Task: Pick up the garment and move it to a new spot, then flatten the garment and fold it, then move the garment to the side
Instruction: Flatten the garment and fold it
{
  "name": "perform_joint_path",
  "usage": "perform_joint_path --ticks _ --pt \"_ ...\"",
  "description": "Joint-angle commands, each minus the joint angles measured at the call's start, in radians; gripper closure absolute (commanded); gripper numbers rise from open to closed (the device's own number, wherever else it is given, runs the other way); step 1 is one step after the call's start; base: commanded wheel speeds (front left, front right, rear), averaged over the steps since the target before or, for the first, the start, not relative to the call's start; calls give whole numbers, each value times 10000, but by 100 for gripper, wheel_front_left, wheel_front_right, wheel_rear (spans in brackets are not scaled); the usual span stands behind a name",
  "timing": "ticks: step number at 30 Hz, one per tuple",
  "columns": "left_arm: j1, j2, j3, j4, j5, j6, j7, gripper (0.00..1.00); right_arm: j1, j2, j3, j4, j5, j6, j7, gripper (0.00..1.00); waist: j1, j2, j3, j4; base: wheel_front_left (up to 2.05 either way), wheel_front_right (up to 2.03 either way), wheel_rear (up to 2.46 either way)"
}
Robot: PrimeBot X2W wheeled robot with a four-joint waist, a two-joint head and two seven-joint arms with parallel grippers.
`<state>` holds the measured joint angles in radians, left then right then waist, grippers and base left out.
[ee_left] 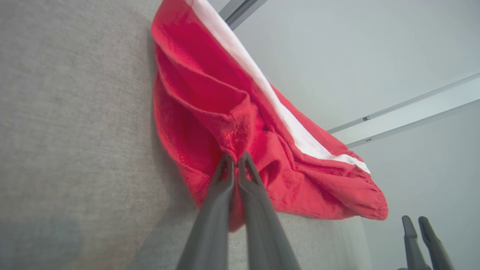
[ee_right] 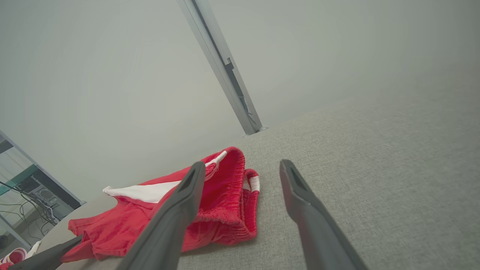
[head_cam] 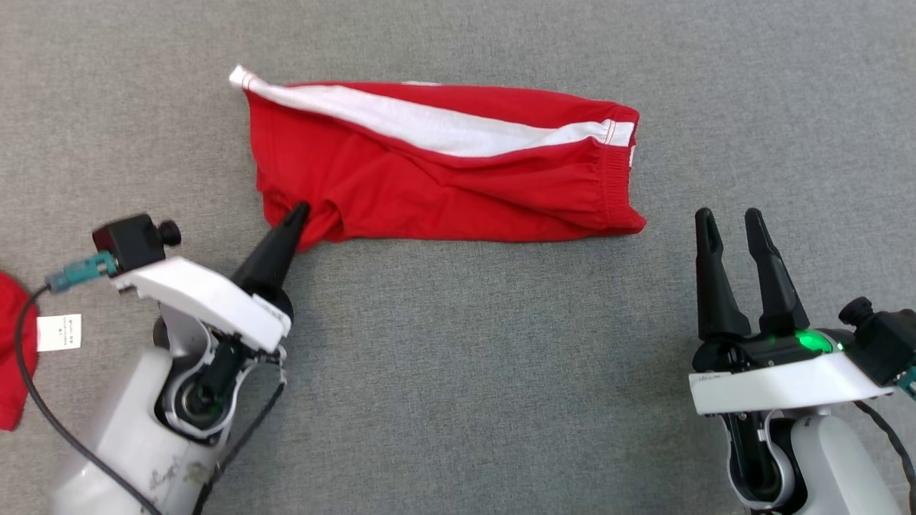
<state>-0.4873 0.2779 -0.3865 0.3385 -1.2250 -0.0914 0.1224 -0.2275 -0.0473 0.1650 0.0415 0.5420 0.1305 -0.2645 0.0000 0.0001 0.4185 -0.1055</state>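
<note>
Red garment (head_cam: 444,172), a pair of shorts with a white stripe (head_cam: 429,125) running along its far side, lies spread lengthwise across the far middle of a grey cloth surface (head_cam: 458,372), its elastic waistband (head_cam: 615,186) at the right end and the leg openings at the left. It is rumpled, with folds running through the red cloth, and the white-edged far-left corner pokes out past the rest. At its near-left edge the left gripper (head_cam: 299,212) reaches in from the near left with its two dark fingers drawn almost together; in the left wrist view the left gripper (ee_left: 236,159) has its tips pressed into a bunched fold of the garment (ee_left: 210,112), so it appears to have the cloth pinched, though the contact itself is partly hidden by the fold. The right gripper (head_cam: 728,216) stands at the near right, just beyond the waistband end and apart from it, with a clear gap between its fingers and nothing in them; the right wrist view looks past the right gripper (ee_right: 243,167) toward the garment (ee_right: 225,202). Well apart at the left edge lies another red cloth (head_cam: 11,357) with a white tag (head_cam: 59,332).
</note>
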Motion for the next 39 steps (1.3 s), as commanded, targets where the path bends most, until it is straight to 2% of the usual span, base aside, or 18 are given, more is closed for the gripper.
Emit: perform_joint_path --ticks 1,8,14,20,28,36,37,38,39 --pt "719 -84 -153 -21 -7 128 -36 100 183 -53 -52 -87 -95 5 -24 0 0 -1 -147 53 0 0 0" --pt "1857 107 -249 -1216 392 572 -534 100 906 -117 -226 -305 -181 5 -24 0 0 -1 -580 309 0 0 0" --pt "2690 159 -388 -1951 485 793 -716 100 1601 -122 -240 -410 -177 5 32 0 0 -1 -926 515 0 0 0" --pt "3576 442 -491 -2572 532 1018 -694 100 2278 -82 -303 -558 -64 5 154 0 0 -1 -1259 616 0 0 0" --pt "4049 1036 -136 -2914 578 1362 -682 100 2595 -51 -273 -682 27 5 283 0 0 -1 -1398 664 0 0 0" --pt "3687 1179 -173 -2489 813 1467 -642 100 2395 -48 -152 -526 83 6 356 0 0 -1 -1495 547 0 0 0" --pt "3689 1151 -191 -2437 877 1494 -701 83 2375 -49 -139 -494 81 6 351 0 0 -1 -1517 524 0 0 0" --pt "3693 1117 -236 -2397 945 1537 -759 27 2338 -49 -128 -465 65 6 340 0 0 -1 -1538 508 0 0 0" --pt "3685 1134 -249 -2370 1082 1592 -870 0 2295 -47 -130 -435 42 6 327 0 0 -1 -1563 500 0 0 0"
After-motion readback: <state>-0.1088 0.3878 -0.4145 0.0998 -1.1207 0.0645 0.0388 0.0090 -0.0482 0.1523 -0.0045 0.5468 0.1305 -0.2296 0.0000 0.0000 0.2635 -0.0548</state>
